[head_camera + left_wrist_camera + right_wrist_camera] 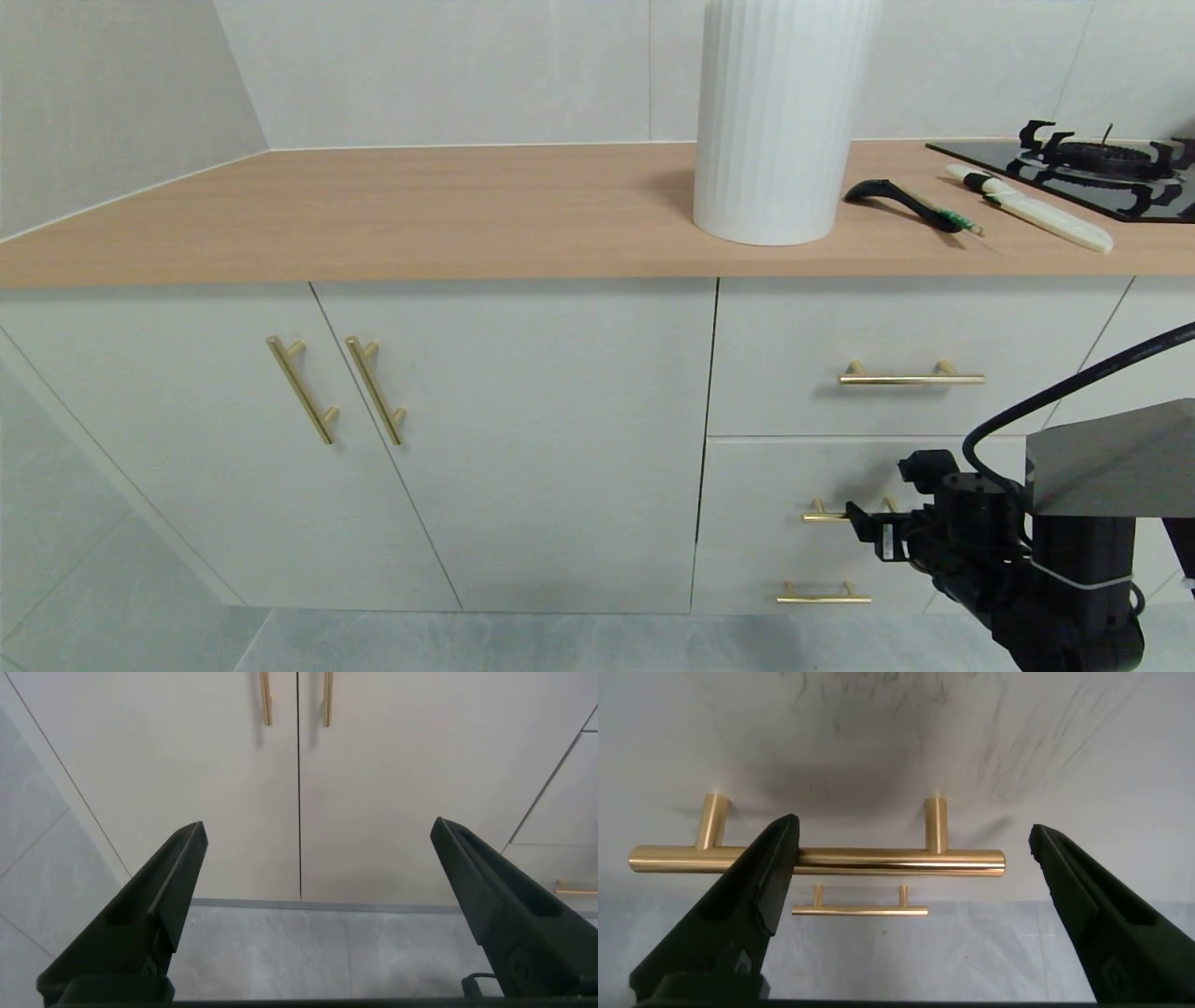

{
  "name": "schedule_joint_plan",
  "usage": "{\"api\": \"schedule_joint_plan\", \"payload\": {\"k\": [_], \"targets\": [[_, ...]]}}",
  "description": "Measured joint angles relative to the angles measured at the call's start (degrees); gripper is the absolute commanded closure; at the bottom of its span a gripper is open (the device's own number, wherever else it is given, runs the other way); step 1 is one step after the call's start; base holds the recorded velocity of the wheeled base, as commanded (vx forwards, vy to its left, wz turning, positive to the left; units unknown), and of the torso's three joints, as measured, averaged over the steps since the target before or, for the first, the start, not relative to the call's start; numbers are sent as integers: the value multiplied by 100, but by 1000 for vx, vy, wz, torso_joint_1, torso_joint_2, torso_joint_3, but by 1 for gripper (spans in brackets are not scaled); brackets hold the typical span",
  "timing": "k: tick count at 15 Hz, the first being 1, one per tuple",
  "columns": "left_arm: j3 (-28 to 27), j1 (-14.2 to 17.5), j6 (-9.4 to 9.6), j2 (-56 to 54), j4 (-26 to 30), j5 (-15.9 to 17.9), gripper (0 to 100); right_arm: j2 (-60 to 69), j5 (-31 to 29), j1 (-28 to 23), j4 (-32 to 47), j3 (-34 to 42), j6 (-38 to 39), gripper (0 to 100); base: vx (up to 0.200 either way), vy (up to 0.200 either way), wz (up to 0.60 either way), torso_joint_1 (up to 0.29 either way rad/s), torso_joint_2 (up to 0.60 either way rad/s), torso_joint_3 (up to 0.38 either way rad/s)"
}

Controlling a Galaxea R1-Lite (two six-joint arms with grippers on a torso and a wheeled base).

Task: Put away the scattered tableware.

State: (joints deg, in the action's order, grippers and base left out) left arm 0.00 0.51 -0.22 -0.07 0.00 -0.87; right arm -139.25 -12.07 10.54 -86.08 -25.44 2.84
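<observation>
Tableware lies at the right end of the counter (373,215): a white knife (1036,210) with a dark band on its handle, and beside it a black-handled utensil (901,201) with a green tip. Both rest flat between a tall white ribbed container (780,121) and the gas stove (1092,168), the utensil nearer the container.

The right gripper (910,845) is well below them, in front of the drawers under that end of the counter. It is spread wide and holds nothing. It faces the brass middle drawer handle (822,859), which sits just beyond its fingertips; I cannot tell if they touch. A lower handle (859,911) shows beneath.

The left gripper (318,849) is also wide open and empty. It points at the seam between the two cabinet doors, under their vertical brass handles (265,695), far from the tableware.
</observation>
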Motion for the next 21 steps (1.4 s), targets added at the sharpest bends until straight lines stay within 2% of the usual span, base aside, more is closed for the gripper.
{"api": "schedule_joint_plan", "payload": {"k": [5, 7, 8, 10, 12, 14, 17, 21], "targets": [[0, -5, -2, 0, 2, 0, 0, 215, 44, -2, 126, 321, -82, 0, 0, 0, 0, 0, 0, 0], [0, -2, -2, 0, 0, 0, 0, 706, 126, 20, 610, 538, -137, 0, 0, 0, 0, 0, 0, 0], [0, 1, 0, 0, 0, 0, 0, 1073, 173, 43, 1024, 579, -145, 0, 0, 0, 0, 0, 0, 0], [0, 0, 0, 0, 0, 0, 0, 2231, 296, 111, 2416, 561, -150, 0, 0, 0, 0, 0, 0, 0], [0, 0, -2, 0, 0, 0, 0, 3455, 375, 180, 3897, 345, -145, 0, 0, 0, 0, 0, 0, 0], [0, 0, -2, 0, 0, 0, 0, 4563, 438, 243, 5009, 17, -104, 0, 0, 0, 0, 0, 0, 0], [0, 0, -2, 0, 2, 0, 0, 5230, 471, 282, 5335, -429, -68, 0, 0, 0, 0, 0, 0, 0], [0, 0, 0, 0, 2, 0, 0, 4479, 482, 285, 5365, -1096, -49, 0, 0, 0, 0, 0, 0, 0]]}}
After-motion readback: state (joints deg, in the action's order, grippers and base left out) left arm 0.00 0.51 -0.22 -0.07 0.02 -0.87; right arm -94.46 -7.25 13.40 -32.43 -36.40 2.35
